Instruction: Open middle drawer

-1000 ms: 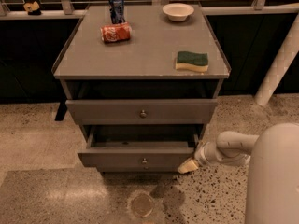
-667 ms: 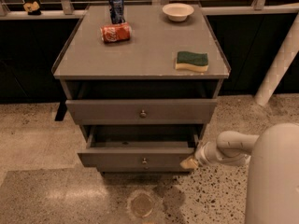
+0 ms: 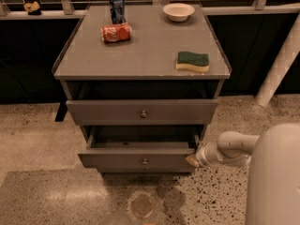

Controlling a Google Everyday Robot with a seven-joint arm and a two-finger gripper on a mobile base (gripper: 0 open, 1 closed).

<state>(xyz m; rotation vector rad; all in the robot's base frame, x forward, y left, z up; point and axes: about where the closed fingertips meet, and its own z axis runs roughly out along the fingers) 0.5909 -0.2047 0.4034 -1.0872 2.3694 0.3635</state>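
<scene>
Tool (image 3: 193, 161) seemingly touching middle drawer (image 3: 117, 160) right front corner, grip unclear; sponge (image 3: 192, 61), bowl (image 3: 178, 11), upright can (image 3: 116, 7), toppled can (image 3: 116, 33) on cabinet top (image 3: 145, 53).

Dim overall, with a warm brownish cast. We note light coming from above: the cabinet's surface (image 3: 145, 55) is evenly lit, without glare. The background behind the cabinet is near black. The recess under the surface and the inside of the middle drawer (image 3: 140, 161) lie in deep shadow. The end effector (image 3: 193, 161), at the right end of that drawer's front, is pale and well lit, as is the arm (image 3: 234, 146). On the floor (image 3: 42, 139) we see a soft round sheen (image 3: 141, 204) in front of the cabinet and a dark shadow under the drawer.
</scene>
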